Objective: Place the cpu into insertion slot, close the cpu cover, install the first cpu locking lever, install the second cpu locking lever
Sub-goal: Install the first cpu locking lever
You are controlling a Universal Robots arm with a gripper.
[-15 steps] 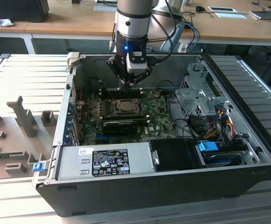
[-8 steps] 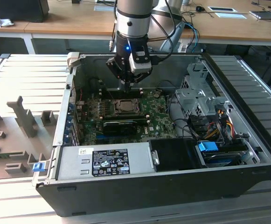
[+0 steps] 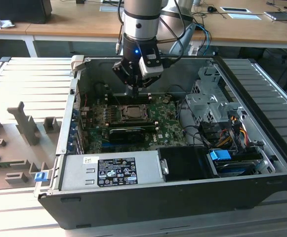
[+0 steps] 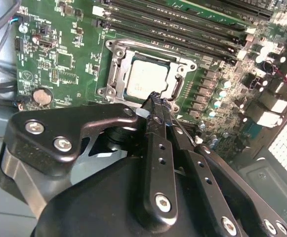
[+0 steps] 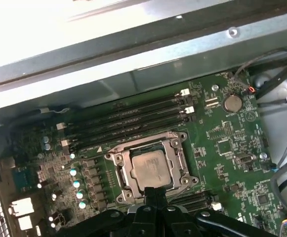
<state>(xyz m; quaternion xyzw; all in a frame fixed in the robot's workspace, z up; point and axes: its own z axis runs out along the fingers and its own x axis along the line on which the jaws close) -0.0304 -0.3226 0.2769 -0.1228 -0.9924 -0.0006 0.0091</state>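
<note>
Black case: the computer case (image 3: 148, 197) lies open on the grey ribbed tabletop (image 3: 29, 74), and we're looking down into it at a slant.
Inside the case: the green motherboard (image 3: 170, 131) sits across the floor, with a silvery power supply box (image 3: 108, 170) along the near wall. A metal drive cage (image 3: 210, 101) stands on the exterior view's right.
Insertion slot: the insertion slot (image 5: 121, 163) sits mid-board, just beside the long black memory slots (image 5: 133, 116).
In the slot: the cpu (image 4: 148, 79) is seated in it, and it also shows from outside (image 3: 132, 112).
Cpu cover: the cpu cover (image 4: 153, 56) lies flat, framing the chip through its square window. Whether either locking lever is latched, I can't tell.
Claw: the claw (image 4: 155, 101) has its two fingers pressed together and carries nothing. In both wrist views its tips come down at the slot's edge, right by one side of the chip. Touching or just above, I can't say. In the exterior view it hangs over the board close to the slot (image 3: 135, 91).
Cpu lie: it is flat with the grey metal face up and its sides square with the slot's rim. It's a square, so no long axis stands out.
Nearby: a round coin cell (image 4: 42, 96) sits on the board, well apart from the slot.
</note>
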